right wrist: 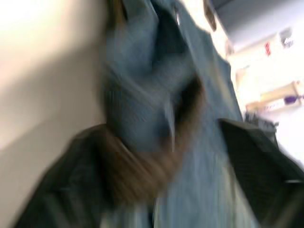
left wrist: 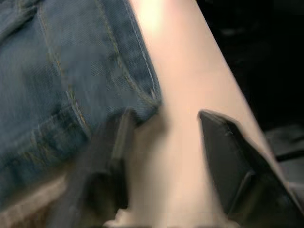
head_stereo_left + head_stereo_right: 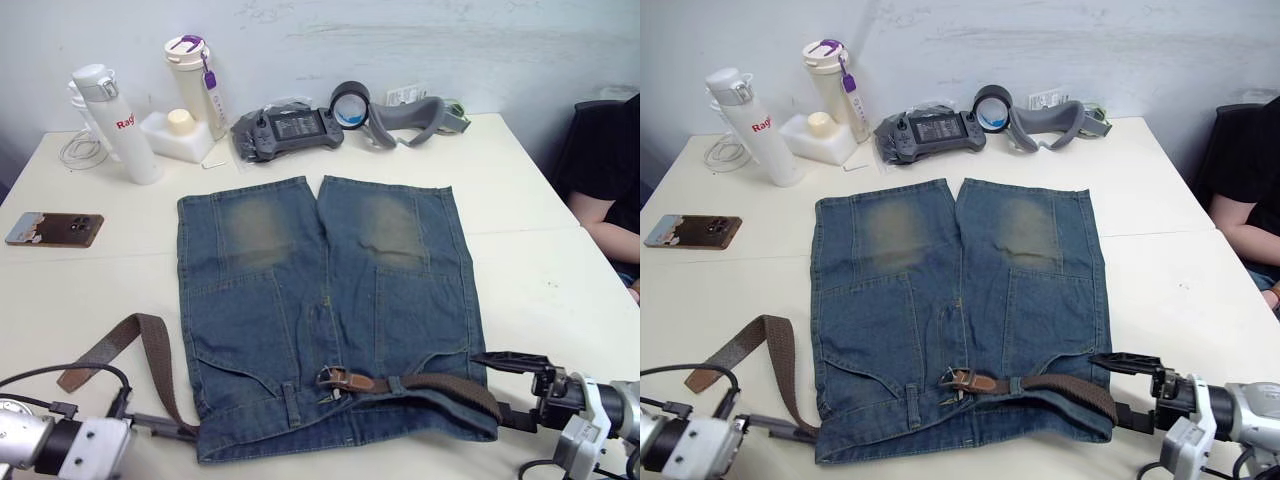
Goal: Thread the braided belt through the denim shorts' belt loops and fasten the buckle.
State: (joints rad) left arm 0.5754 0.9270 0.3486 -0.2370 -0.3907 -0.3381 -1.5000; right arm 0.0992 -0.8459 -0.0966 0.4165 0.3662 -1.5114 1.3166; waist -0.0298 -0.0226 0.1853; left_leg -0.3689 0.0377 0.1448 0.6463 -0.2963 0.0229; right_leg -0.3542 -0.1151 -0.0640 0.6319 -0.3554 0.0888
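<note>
The denim shorts (image 3: 320, 300) lie flat on the white table (image 3: 90, 290), waistband toward me. The braided belt (image 3: 445, 385) runs along the right half of the waistband, passing a belt loop (image 3: 396, 383). Its silver buckle (image 3: 333, 378) sits near the fly. The strap's other end (image 3: 120, 345) curls out over the table left of the shorts. My left gripper (image 3: 175, 432) is open at the waistband's left corner (image 2: 142, 102). My right gripper (image 3: 512, 388) is open, its fingers straddling the right waistband corner and the belt (image 1: 142, 166).
A phone (image 3: 55, 228) lies at the left. At the back stand a white bottle (image 3: 118, 125), a second bottle (image 3: 197, 85), a white box (image 3: 178, 135), a game controller (image 3: 288, 130), a tape roll (image 3: 350, 103) and a grey headset (image 3: 410, 120). A person (image 3: 605, 190) sits at the right.
</note>
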